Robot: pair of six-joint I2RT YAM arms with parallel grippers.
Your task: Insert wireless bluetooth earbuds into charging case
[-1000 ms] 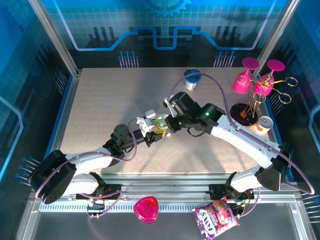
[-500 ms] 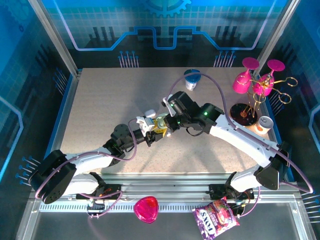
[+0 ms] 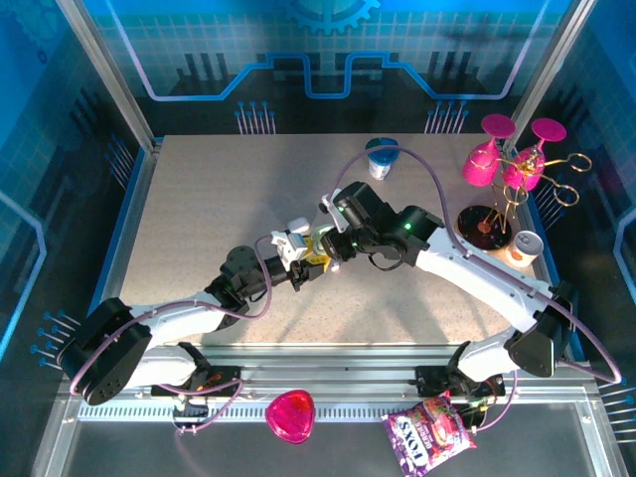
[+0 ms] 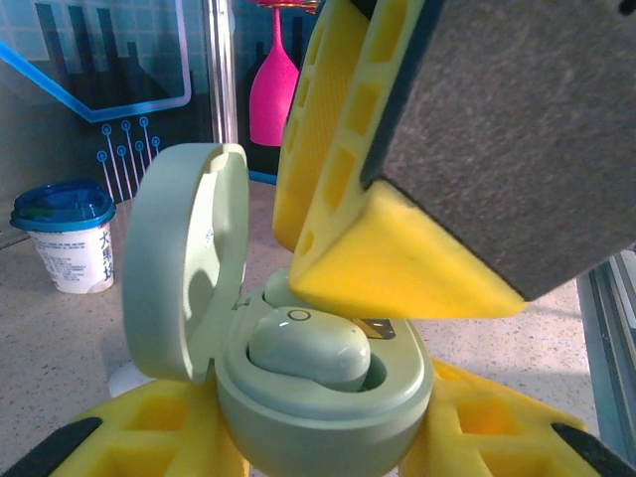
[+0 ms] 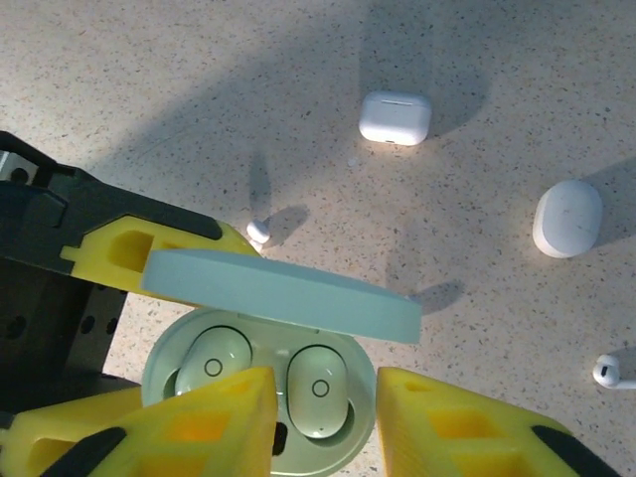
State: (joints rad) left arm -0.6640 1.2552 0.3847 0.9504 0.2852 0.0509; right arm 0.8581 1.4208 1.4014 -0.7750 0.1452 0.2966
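Note:
My left gripper (image 4: pixel 318 442) is shut on a pale green charging case (image 4: pixel 328 412), holding it above the table with its lid (image 4: pixel 184 263) swung open. Two pale green earbuds (image 5: pixel 320 390) (image 5: pixel 212 364) sit in the case's slots. My right gripper (image 5: pixel 323 388) hangs open just over the case, its yellow fingers (image 5: pixel 452 422) on either side of the right-hand bud without pinching it. Two tiny white earbuds (image 5: pixel 608 372) (image 5: pixel 258 231) lie on the table below. In the top view the two grippers (image 3: pixel 303 263) (image 3: pixel 333 240) meet at mid-table.
A white rectangular case (image 5: pixel 395 117) and a white oval case (image 5: pixel 566 219) lie on the speckled table. A blue-lidded cup (image 3: pixel 381 157) stands at the back. Pink glasses on a rack (image 3: pixel 507 159) and a can (image 3: pixel 524 245) stand at the right.
My right gripper has shifted slightly left over the case. The left arm and the case have stayed put.

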